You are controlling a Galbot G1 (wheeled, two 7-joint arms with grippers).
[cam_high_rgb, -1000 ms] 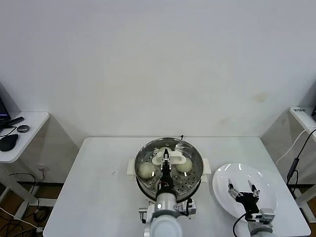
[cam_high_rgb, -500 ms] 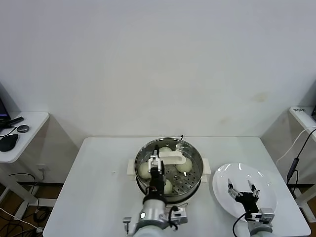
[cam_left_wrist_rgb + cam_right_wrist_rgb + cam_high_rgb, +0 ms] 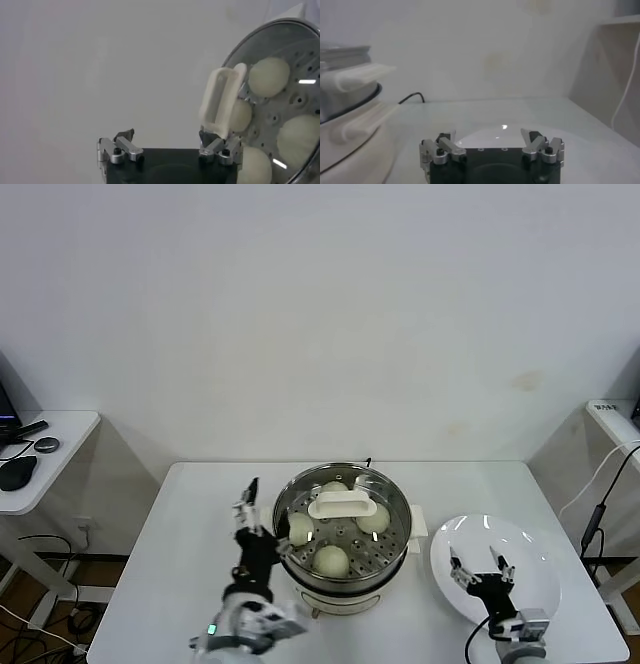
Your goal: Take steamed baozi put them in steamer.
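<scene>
Four baozi (image 3: 330, 560) sit in the steamer (image 3: 392, 540); left gripper (image 3: 247, 510) beside it and right gripper (image 3: 480, 565) over the plate (image 3: 535, 559) both gape empty

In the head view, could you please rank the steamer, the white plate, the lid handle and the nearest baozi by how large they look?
1. steamer, largest.
2. white plate, close behind it.
3. lid handle, clearly smaller.
4. nearest baozi, smallest, though close to the handle in bulk.

We hold our left gripper (image 3: 248, 506) raised at the left, its fingers (image 3: 120, 148) spread wide with nothing between them. Our right gripper (image 3: 481, 563) hangs low at the right, fingers (image 3: 441, 148) parted and equally empty.
</scene>
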